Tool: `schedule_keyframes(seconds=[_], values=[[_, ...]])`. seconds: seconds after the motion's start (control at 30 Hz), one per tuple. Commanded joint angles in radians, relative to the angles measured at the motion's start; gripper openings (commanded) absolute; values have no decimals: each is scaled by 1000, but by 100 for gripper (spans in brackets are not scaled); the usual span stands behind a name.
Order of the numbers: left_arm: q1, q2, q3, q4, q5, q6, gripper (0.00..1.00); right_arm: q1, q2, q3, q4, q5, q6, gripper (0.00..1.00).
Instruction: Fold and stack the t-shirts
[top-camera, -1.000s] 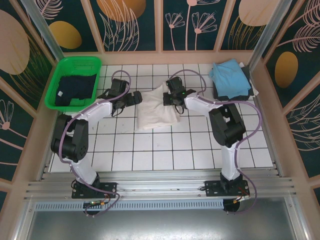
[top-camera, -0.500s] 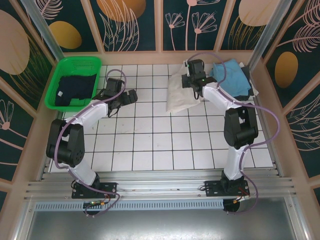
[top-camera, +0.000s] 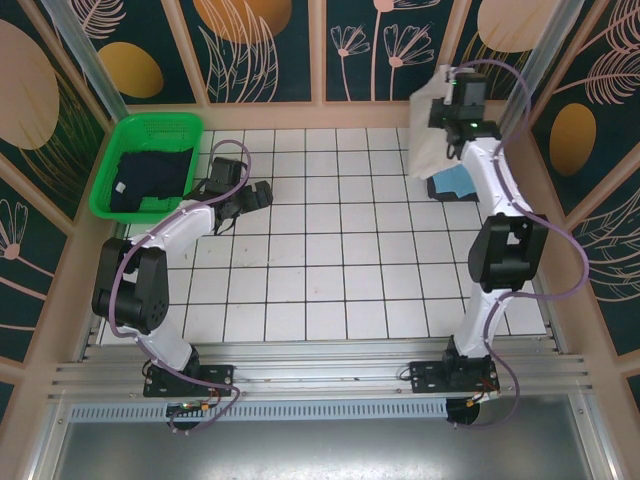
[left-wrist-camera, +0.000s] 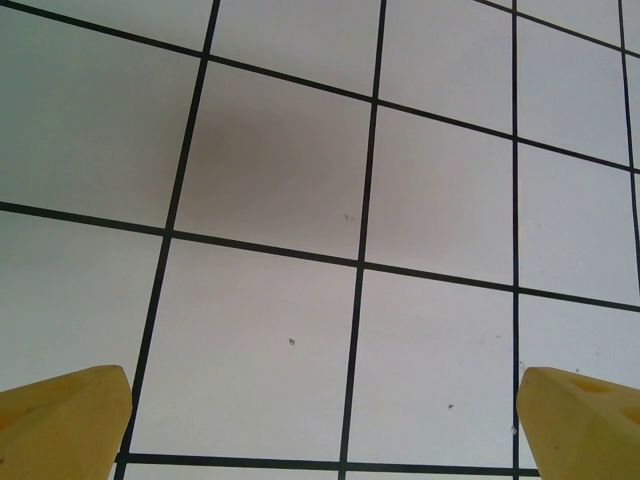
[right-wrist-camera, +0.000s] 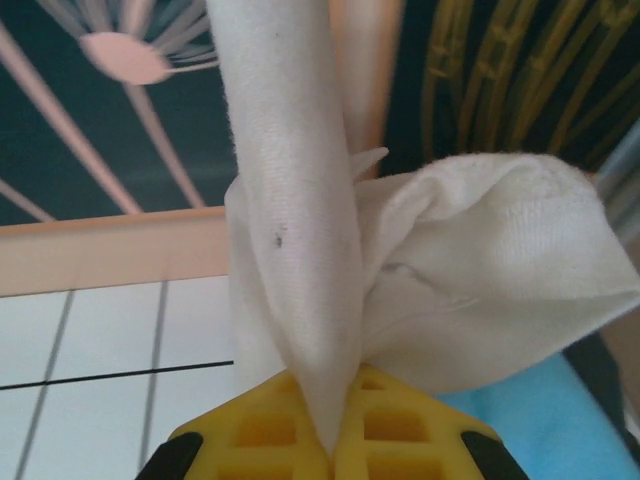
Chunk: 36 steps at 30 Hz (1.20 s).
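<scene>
1. Our right gripper (top-camera: 452, 100) is raised above the far right corner of the table (top-camera: 330, 270). It is clamped tight on the cream-white shirt (top-camera: 428, 135). In the right wrist view the cloth is pinched between the yellow fingers (right-wrist-camera: 400, 430), and one long fold runs up and is cut off at the top edge.
2. The cream-white shirt hangs from that grip in a bunched fold. From above we cannot tell whether its lower edge touches what lies below it or hangs free.
3. The light blue shirt (top-camera: 457, 181) lies at the far right corner of the table. Most of it is hidden behind the hanging cloth and the right arm, so we see just its near part.
4. A sliver of the dark grey shirt (top-camera: 445, 193) shows under the near edge of the blue one. The rest is covered.
5. Our left gripper (top-camera: 262, 192) is over the far left part of the table, near the green basket (top-camera: 150, 125). Its jaws are spread wide and hold nothing. In the left wrist view the yellow fingertips (left-wrist-camera: 60, 425) are cut off at the bottom corners, with bare tiles between them.
6. The dark navy shirt (top-camera: 150, 180) lies crumpled inside the basket. Its folds are too dark for us to make out.
</scene>
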Motion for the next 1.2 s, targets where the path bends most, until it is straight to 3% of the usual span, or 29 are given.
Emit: schedule_keyframes(seconds=[0.0, 0.1, 0.37, 0.5, 0.6, 1.0, 1.17], values=[[7, -10, -6, -18, 0, 12, 99, -65, -21, -36, 48, -123, 28, 0], [7, -13, -8, -23, 5, 11, 99, -130, -28, -97, 114, -199, 35, 0], [7, -39, -11, -33, 10, -1, 99, -174, -111, -292, 321, -252, -59, 0], [7, -46, -16, -18, 32, -7, 98, -200, -152, -440, 500, -255, -42, 0], [7, -44, -13, -14, 46, -7, 98, -248, -142, -473, 565, -333, 9, 0], [8, -53, -10, -30, 39, -7, 98, -367, 110, -244, 479, -646, -12, 0], [7, -53, -8, -35, 40, -12, 98, -397, 267, -45, 312, -774, -68, 0]])
